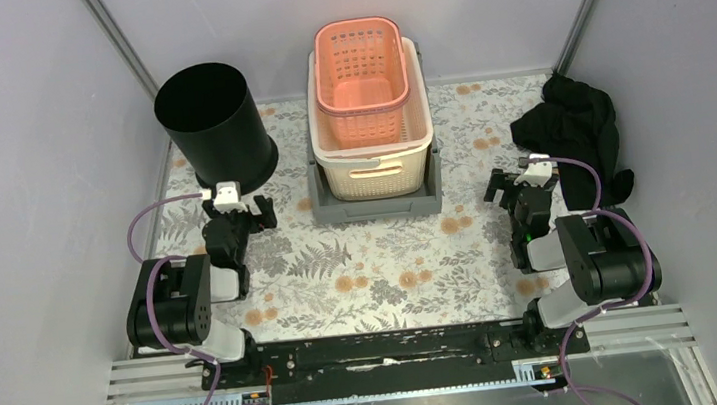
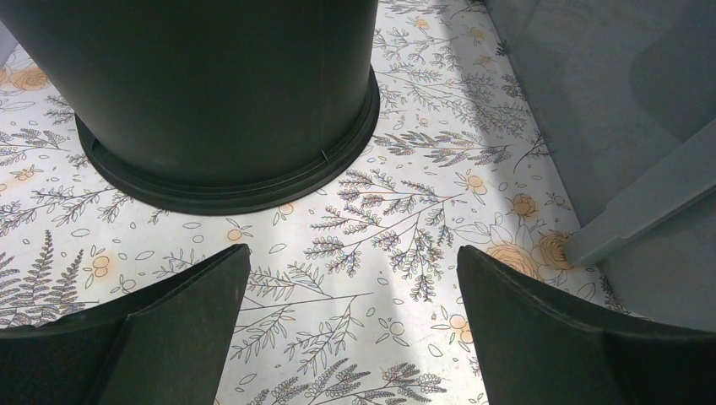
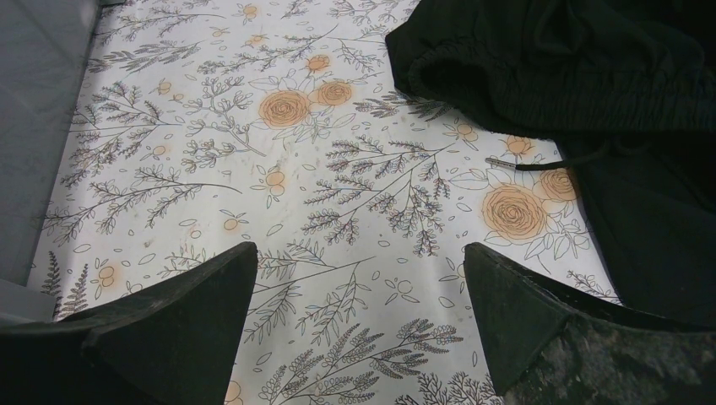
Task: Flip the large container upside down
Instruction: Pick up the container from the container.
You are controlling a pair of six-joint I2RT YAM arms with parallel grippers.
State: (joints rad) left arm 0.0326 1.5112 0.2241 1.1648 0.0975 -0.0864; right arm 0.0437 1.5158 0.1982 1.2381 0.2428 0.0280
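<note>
The large container (image 1: 215,122) is a tall black round bin at the back left. It stands upright on a flanged base, and its dark mouth seems to face up. In the left wrist view its wall and base ring (image 2: 228,110) fill the upper left. My left gripper (image 1: 237,210) sits just in front of the bin's base, low over the table and not touching it. Its jaws (image 2: 350,253) are open and hold nothing. My right gripper (image 1: 523,183) is at the right side, open (image 3: 360,249) over bare floral cloth and empty.
A pink basket (image 1: 360,67) sits inside a cream basket (image 1: 375,155), on a grey tray (image 1: 375,206) at the back centre. A heap of black clothing (image 1: 573,125) (image 3: 591,93) lies at the right, near the right gripper. Grey walls enclose the table on three sides.
</note>
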